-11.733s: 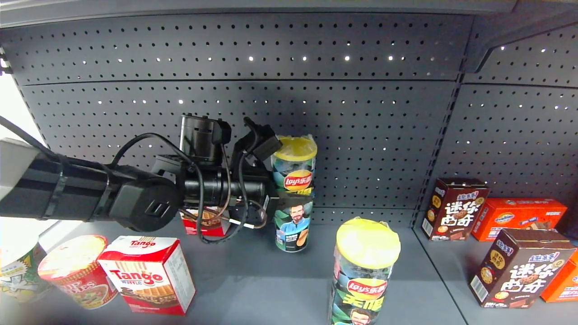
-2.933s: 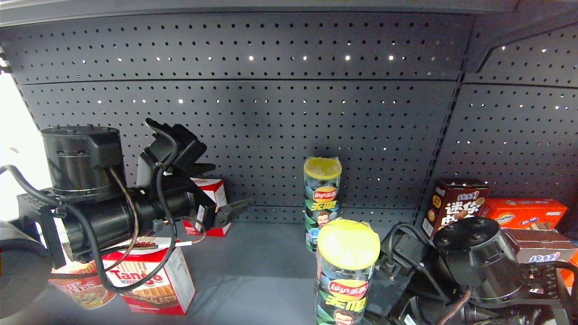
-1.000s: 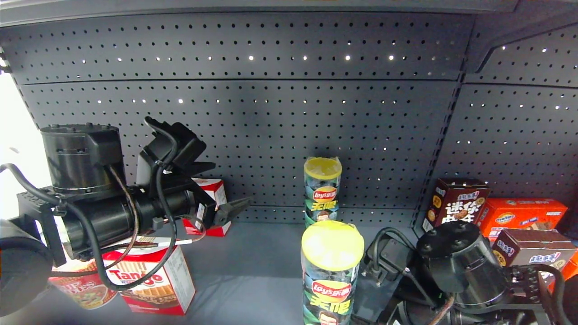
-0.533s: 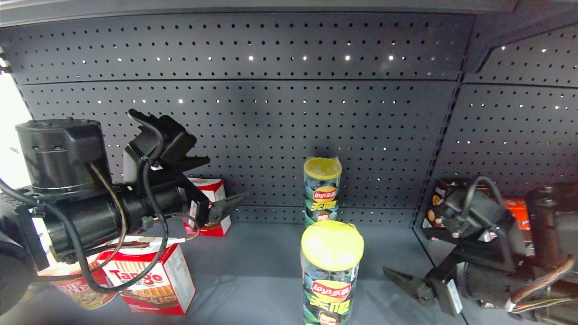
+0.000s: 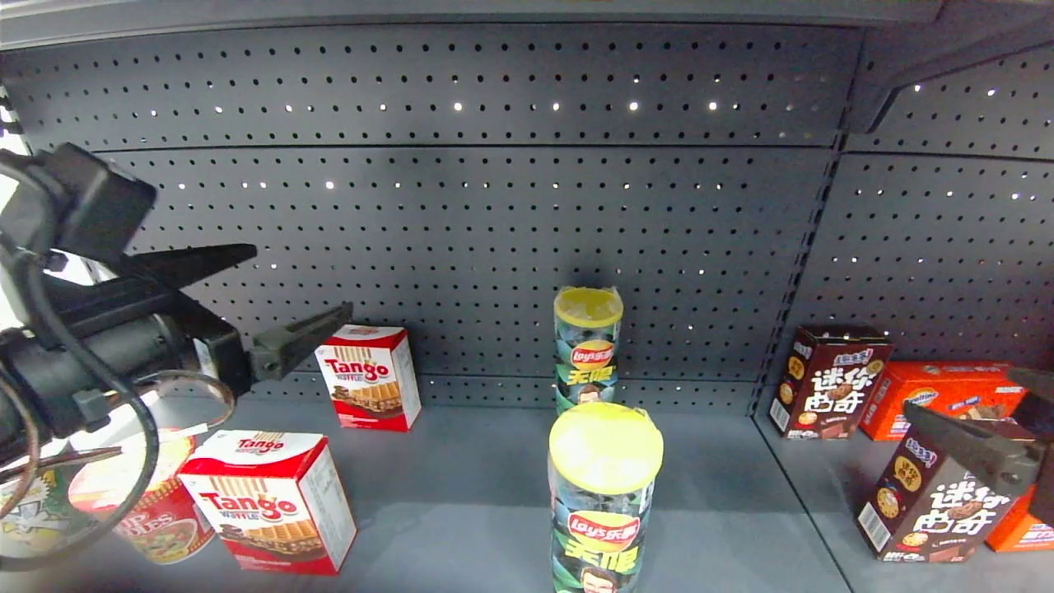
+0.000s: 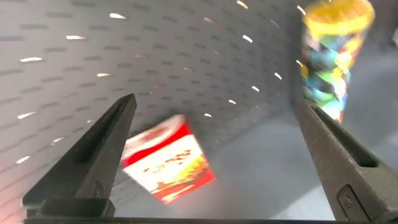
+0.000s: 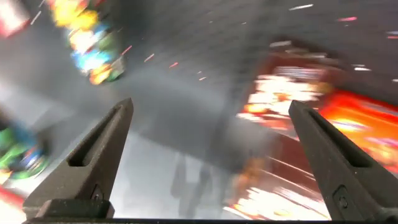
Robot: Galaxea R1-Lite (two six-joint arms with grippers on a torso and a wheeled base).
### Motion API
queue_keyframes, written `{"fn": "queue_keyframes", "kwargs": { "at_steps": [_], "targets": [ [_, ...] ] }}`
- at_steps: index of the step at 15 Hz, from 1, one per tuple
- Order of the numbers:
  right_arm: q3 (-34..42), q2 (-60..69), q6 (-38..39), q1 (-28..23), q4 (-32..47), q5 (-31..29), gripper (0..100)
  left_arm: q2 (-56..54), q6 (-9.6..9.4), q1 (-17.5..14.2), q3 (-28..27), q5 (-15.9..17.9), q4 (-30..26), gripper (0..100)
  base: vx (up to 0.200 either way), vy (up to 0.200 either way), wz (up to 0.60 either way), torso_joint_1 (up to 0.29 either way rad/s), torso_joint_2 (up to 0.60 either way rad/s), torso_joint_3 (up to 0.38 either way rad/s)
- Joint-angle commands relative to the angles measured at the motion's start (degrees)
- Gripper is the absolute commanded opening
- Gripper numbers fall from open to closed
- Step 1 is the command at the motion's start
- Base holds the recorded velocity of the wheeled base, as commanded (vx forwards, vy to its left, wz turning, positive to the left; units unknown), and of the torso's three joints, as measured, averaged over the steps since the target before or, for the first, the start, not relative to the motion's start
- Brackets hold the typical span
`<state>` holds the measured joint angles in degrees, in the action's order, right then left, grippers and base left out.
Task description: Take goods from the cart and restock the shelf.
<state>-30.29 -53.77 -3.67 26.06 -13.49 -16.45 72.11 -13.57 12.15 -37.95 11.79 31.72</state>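
Left tool (image 5: 300, 280) and right tool (image 5: 959, 391) gape wide, empty. Backing out for the cart, I must clear the front chip can (image 5: 605, 486) and wafer box (image 5: 272, 498).

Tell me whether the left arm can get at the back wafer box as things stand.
Probably yes: the left gripper is open and points toward the back wafer box, with nothing standing between them.
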Motion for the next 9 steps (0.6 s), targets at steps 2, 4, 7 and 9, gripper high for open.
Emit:
{"fn": "queue_keyframes", "kwargs": {
  "at_steps": [2, 4, 7, 9],
  "targets": [
    [1.6, 8.7, 0.1, 0.4, -0.1, -7.8, 100, -11.7, 1.18, -3.3, 4.1, 0.0, -0.2, 100, 0.0, 0.0, 0.0, 0.0, 0.0, 0.0],
    [3.9, 12.7, 0.0, 0.8, 0.0, -13.3, 100, -18.8, 1.18, -4.2, 9.8, -1.7, -0.9, 100, 0.0, 0.0, 0.0, 0.0, 0.0, 0.0],
    [9.3, 19.7, -0.1, 0.0, 0.0, -19.5, 100, -28.2, 1.09, -4.2, 19.6, -8.3, -1.0, 100, 0.0, 0.0, 0.0, 0.0, 0.0, 0.0],
    [15.2, 26.3, 0.0, -7.5, 0.4, -20.7, 100, -37.1, 1.09, -4.2, 28.1, -15.0, -3.1, 100, 0.0, 0.0, 0.0, 0.0, 0.0, 0.0]
  ]
}}
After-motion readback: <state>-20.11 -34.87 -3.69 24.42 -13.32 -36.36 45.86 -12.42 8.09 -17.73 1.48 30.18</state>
